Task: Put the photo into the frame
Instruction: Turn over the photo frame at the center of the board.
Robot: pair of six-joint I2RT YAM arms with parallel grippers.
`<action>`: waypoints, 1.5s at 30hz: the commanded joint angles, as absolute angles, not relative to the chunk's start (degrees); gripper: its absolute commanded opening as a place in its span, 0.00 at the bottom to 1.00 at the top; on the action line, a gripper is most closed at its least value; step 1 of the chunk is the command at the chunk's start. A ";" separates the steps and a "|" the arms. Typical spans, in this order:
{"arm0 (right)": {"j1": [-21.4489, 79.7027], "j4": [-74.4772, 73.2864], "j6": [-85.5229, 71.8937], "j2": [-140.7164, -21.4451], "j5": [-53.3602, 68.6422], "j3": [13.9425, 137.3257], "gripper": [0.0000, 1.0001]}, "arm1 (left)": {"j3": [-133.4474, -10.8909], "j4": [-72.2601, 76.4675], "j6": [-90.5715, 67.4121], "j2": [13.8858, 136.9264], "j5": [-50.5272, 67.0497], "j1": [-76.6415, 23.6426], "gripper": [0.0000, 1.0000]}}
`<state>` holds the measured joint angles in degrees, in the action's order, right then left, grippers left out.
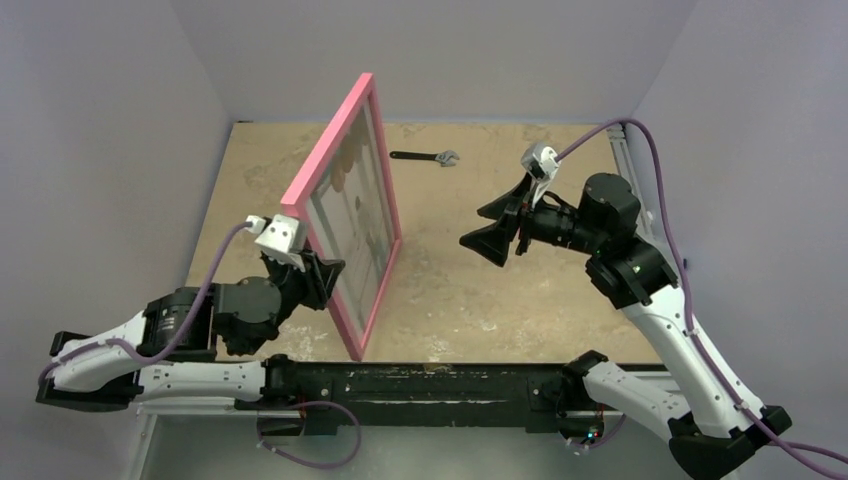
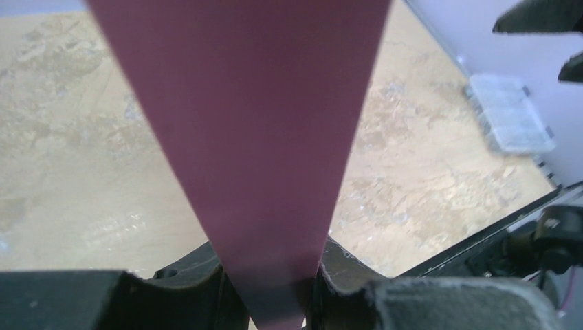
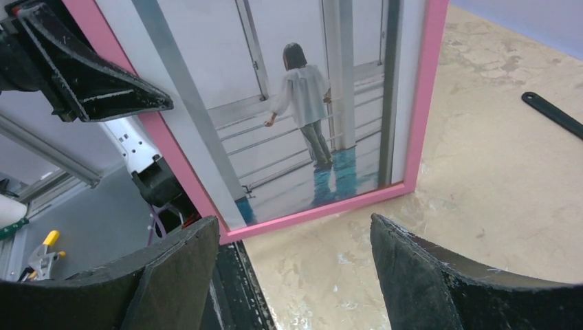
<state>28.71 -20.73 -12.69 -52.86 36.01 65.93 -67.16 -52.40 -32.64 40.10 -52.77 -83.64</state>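
The frame (image 1: 330,150), pink-edged, stands upright on edge left of the table's middle, its lower edge at the tabletop. My left gripper (image 1: 318,275) is shut on its near side rail. In the left wrist view that rail (image 2: 254,137) runs up from between the fingers (image 2: 271,275). The photo (image 3: 302,103), a person among pale columns on a blue floor, sits inside the pink frame (image 3: 421,103) behind the pane, and it shows faintly from above (image 1: 355,215). My right gripper (image 1: 472,227) hangs open to the right of the frame, facing it, with nothing between its fingers (image 3: 295,223).
A black wrench (image 1: 425,156) lies at the back of the table, also seen in the right wrist view (image 3: 553,113). A clear plastic box (image 2: 509,113) sits beyond the table's right edge. Purple walls close in the back and sides.
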 commanded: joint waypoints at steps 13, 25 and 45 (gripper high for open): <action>28.73 -19.34 -14.01 -51.98 36.03 62.64 0.79 | -52.67 -48.20 -52.52 23.97 -47.45 -78.22 0.00; 28.74 -18.59 -15.89 -53.16 35.30 59.65 0.79 | -42.66 -48.69 -67.00 25.18 -47.29 -76.56 0.00; 28.74 -23.25 -16.70 -55.84 28.31 55.24 0.80 | -29.11 -41.48 -96.25 41.25 -48.41 -71.62 0.00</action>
